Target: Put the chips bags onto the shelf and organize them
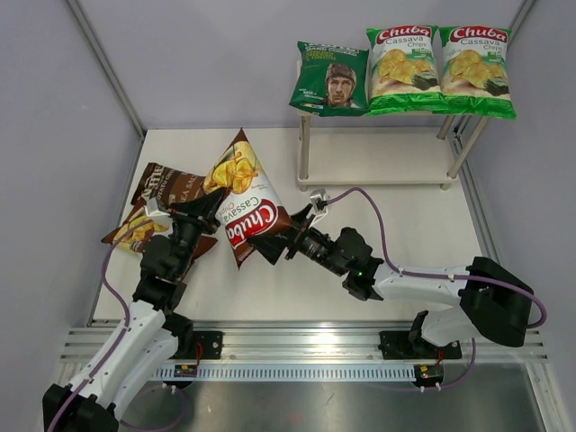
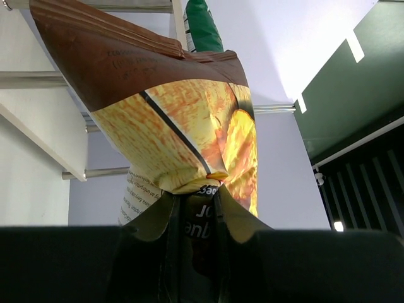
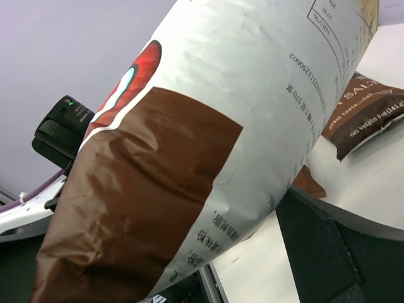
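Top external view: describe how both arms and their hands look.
The left arm and right arm: white links, bulky black joints. The left hand and right hand: black, angular. A purple cable loops along each arm. A green light shows on the left arm in the right wrist view.

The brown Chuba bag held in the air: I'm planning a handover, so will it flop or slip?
Probably light and puffy: the brown Chuba bag hangs bulged from the left gripper pinching one seam. Likely floppy there, as the foil creases. Its glossy skin may slip.
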Robot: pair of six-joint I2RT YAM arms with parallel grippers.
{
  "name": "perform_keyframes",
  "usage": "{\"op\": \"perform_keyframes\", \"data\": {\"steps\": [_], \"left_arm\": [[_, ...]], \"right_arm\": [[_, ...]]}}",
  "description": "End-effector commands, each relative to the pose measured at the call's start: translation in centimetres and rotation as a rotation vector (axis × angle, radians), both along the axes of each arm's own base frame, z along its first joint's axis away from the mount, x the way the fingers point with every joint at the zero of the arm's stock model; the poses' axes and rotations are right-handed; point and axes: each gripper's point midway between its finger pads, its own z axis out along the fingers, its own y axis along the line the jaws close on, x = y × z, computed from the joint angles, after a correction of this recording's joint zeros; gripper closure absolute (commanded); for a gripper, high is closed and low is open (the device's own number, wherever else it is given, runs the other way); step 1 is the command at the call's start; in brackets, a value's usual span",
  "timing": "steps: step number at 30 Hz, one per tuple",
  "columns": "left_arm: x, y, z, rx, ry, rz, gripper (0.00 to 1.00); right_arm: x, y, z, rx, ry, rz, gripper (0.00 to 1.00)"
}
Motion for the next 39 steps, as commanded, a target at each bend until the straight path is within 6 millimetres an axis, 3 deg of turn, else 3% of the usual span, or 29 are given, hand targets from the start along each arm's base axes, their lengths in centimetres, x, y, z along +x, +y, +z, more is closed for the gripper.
{"op": "perform_keyframes", "data": {"steps": [1, 7, 14, 17, 20, 21, 24, 25, 27, 29, 30, 32, 34, 39], "left_arm": [[-1.8, -1.9, -0.5, 0.06, -0.056, -0.1, 0.87], [-3.3, -2.5, 0.4, 0.113, -0.157, -0.115, 0.86], [-4.7, -3.2, -0.9, 0.119, -0.173, -0.14, 0.7], [-5.1, -3.2, -0.8, 0.121, -0.188, -0.149, 0.6], [-5.3, -3.0, -1.0, 0.122, -0.202, -0.143, 0.53], [-5.4, -2.9, -1.0, 0.123, -0.209, -0.14, 0.51], [-5.5, -2.7, -1.3, 0.13, -0.217, -0.127, 0.44], [-5.6, -2.6, -1.2, 0.133, -0.22, -0.125, 0.37], [-5.4, -2.5, -1.7, 0.155, -0.21, -0.108, 0.3], [-5.4, -2.3, -1.9, 0.178, -0.21, -0.097, 0.17], [-4.6, -1.6, -3.2, 0.232, -0.163, -0.044, 0.12], [-4.4, -0.6, -3.3, 0.321, -0.162, 0.022, 0.03], [-3.8, 0.4, -5.0, 0.394, -0.098, 0.077, 0.01], [-3.6, 2.3, -6.9, 0.564, -0.044, 0.157, 0.01]], "right_arm": [[1.3, -1.3, 6.3, 0.111, -0.082, -0.098, 0.01], [2.5, -2.4, 6.6, 0.137, -0.009, -0.16, 0.01], [3.7, -3.2, 6.9, 0.168, 0.025, -0.148, 0.01], [3.1, -2.9, 7.1, 0.168, -0.011, -0.094, 0.09], [2.3, -2.6, 7.5, 0.179, -0.054, -0.049, 0.32], [1.9, -2.4, 7.5, 0.178, -0.066, -0.022, 0.43], [1.4, -2.4, 7.1, 0.169, -0.078, 0.002, 0.54], [1.4, -2.5, 7.0, 0.166, -0.077, 0.004, 0.59], [1.2, -2.7, 6.7, 0.158, -0.08, 0.01, 0.62], [1.3, -3.0, 6.6, 0.152, -0.072, 0.005, 0.66], [1.3, -3.3, 6.6, 0.154, -0.075, 0.007, 0.67], [1.6, -3.9, 5.8, 0.149, -0.047, 0.004, 0.69], [1.5, -4.5, 4.7, 0.142, -0.025, 0.005, 0.7], [2.5, -7.6, 1.7, 0.141, 0.055, -0.057, 0.72]]}}
